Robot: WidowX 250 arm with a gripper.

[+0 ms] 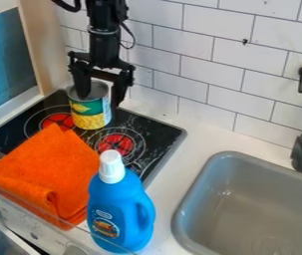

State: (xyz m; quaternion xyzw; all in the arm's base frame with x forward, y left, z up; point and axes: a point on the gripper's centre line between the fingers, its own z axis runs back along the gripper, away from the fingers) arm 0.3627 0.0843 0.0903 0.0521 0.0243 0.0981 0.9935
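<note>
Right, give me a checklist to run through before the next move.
1. End effector at the can: ok.
2. Fingers set apart: ok.
3. Firm contact on both sides of the can: cannot tell.
4. Can upright: ok.
5. Stovetop free of the orange cloth: not ok, the cloth lies partly over it.
6. White cap on the blue bottle: ok.

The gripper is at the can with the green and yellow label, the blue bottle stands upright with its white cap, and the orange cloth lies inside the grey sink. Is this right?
Not quite: in the camera view, the orange cloth lies partly over the black stove top, not inside the grey sink. The gripper is at the can, and the blue bottle stands upright with its white cap.
</note>
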